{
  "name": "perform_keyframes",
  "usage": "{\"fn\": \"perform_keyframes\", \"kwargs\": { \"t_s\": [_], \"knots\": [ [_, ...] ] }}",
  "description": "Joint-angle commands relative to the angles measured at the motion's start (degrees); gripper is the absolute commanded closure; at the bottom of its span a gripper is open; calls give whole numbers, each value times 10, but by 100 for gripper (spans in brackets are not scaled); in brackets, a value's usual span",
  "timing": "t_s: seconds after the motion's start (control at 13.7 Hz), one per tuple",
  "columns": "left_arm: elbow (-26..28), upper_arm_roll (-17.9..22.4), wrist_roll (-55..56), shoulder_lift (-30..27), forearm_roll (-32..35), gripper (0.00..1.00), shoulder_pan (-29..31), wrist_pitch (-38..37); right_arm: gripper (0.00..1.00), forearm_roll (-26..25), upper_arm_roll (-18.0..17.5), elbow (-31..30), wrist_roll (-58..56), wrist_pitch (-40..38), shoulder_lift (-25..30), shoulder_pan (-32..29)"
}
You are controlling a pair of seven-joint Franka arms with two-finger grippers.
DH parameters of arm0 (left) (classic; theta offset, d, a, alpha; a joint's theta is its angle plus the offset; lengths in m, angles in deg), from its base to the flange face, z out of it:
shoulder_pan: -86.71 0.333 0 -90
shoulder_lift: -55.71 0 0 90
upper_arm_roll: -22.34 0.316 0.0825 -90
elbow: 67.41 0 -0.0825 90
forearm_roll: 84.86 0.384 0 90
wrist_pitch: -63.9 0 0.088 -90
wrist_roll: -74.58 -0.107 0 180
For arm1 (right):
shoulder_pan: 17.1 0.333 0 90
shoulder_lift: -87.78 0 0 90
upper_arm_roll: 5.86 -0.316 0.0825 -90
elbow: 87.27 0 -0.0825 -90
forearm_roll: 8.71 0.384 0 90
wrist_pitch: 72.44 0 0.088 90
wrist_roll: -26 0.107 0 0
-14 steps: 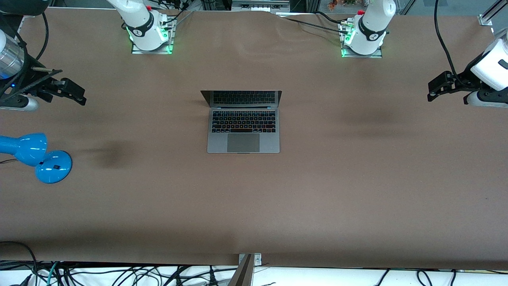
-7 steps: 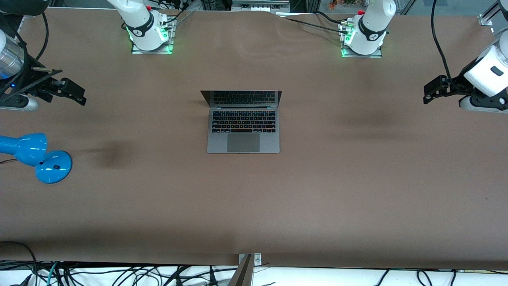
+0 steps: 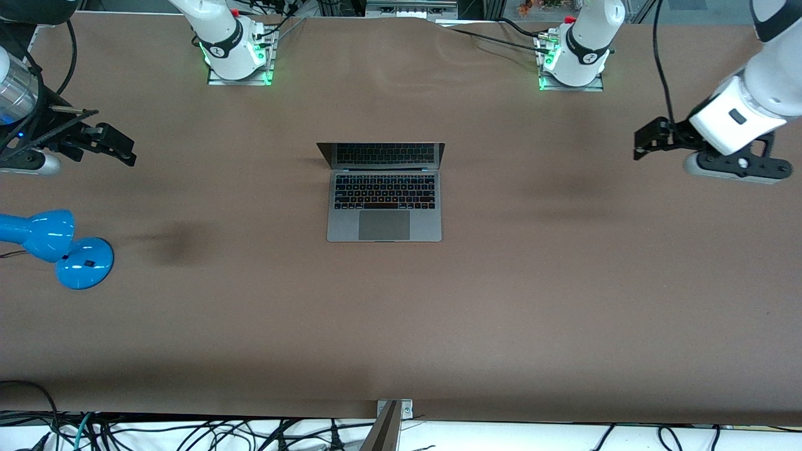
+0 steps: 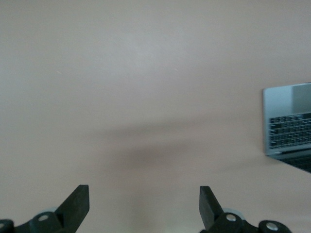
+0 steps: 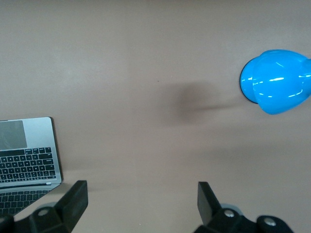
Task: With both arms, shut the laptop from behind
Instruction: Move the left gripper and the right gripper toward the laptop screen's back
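One laptop point(image 3: 384, 194) lies open near the middle of the table point(image 3: 501, 300), its screen raised on the edge toward the arm bases and its trackpad toward the front camera. The keyboard reflects in the dark screen. The lid itself is not visible from the front view.

The table is covered edge to edge by a brown matte sheet, slightly rippled between the two bases. Soft dark shadows fall on it to either side of the laptop. Both bases are bolted along the upper edge of the table and show green lights. A blue lamp point(image 3: 56, 247) stands at the right arm's end, nearer to the front camera than the laptop. Loose cables point(image 3: 188, 435) run along a white strip below the table's near edge, and a metal bracket point(image 3: 393, 410) is clamped at the middle of that edge.

The left gripper point(image 3: 648, 139) hangs over bare table at the left arm's end, well apart from the laptop, fingers point(image 4: 77, 204) spread wide and holding nothing. In the left wrist view the laptop shows only at the frame edge.

The right gripper point(image 3: 119, 149) hangs over the right arm's end, above the area near the lamp, fingers point(image 5: 75, 196) likewise open and empty. It is high above the table.
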Motion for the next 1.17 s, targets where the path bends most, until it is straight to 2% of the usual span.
{"fn": "perform_keyframes", "kwargs": {
  "t_s": [0.0,0.51,0.73,1.1],
  "knots": [
    [-10,-51,58,-4,-14,0,1,-18,0,8,2,0,-2,-6,7,1],
    [-6,-179,221,4,-48,0,1,6,0,8,2,0,-2,-6,6,1],
    [-1,-245,313,15,-51,0,0,23,0,9,-1,-1,-2,-25,6,1],
    [-1,-320,479,62,-52,0,-17,80,0,18,-78,-3,-4,-93,-5,1]
  ]
}}
